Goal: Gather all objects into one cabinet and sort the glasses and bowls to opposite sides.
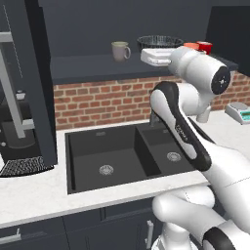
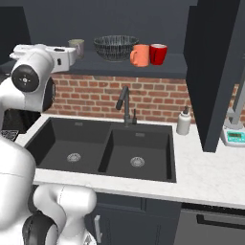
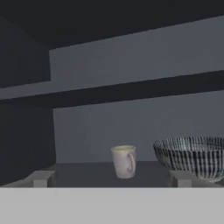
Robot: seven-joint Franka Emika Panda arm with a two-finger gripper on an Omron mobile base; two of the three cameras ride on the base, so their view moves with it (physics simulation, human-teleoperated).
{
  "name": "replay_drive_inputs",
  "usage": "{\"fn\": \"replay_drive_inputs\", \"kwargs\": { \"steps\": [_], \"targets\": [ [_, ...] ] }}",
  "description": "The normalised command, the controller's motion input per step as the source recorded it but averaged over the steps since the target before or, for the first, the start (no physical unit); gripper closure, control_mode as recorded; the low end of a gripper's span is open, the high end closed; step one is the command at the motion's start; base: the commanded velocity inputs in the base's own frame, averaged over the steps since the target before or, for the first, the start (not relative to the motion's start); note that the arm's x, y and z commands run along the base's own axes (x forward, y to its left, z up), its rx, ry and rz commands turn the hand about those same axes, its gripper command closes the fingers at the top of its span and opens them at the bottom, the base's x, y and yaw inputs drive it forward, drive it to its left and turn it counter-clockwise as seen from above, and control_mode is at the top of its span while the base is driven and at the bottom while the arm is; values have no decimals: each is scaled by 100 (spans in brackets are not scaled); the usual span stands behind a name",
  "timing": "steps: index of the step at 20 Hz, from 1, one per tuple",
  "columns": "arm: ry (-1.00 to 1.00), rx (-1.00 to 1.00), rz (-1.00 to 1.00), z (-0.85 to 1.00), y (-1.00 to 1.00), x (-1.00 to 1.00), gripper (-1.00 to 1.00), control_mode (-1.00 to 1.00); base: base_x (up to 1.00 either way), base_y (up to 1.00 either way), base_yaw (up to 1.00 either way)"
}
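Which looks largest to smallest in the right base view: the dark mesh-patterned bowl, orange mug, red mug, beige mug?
1. Dark mesh-patterned bowl, clearly widest.
2. Orange mug and red mug: alike, unranked.
3. Beige mug, partly hidden by the robot's hand, so unsure.

- A black double sink (image 2: 105, 150) is set into the white table (image 2: 201, 177); each basin has a round silver drain.
- A dark faucet (image 2: 125, 106) rises at the back of the sink, between the two basins, in front of the wall.
- A red brick backsplash (image 2: 143, 98) runs along the wall behind the sink.
- A small white soap bottle (image 2: 183, 122) with a dark pump top stands on the table just right of the sink.
- A kitchen scale (image 2: 235, 138) with a teal display sits on the table at the far right.
- Dark base cupboards (image 1: 73, 227) with silver handles run below the table.
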Motion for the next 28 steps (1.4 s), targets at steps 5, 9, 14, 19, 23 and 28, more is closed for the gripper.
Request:
{"fn": "replay_drive_inputs", "kwargs": {
  "steps": [5, 9, 14, 19, 23, 28],
  "targets": [
    [18, 10, -1, 0, 21, 27, -100, -100, 0, 0, 0],
    [16, 0, 0, -3, 15, 2, -100, -100, 0, 0, 0],
    [14, 1, 2, 5, 13, 7, -100, -100, 0, 0, 0],
    [14, 5, 0, 10, 0, 8, -100, -100, 0, 0, 0],
    [12, 0, 1, -6, 0, 1, -100, -100, 0, 0, 0],
    [12, 0, 3, -16, -1, 21, -100, -100, 0, 0, 0]
  ]
}}
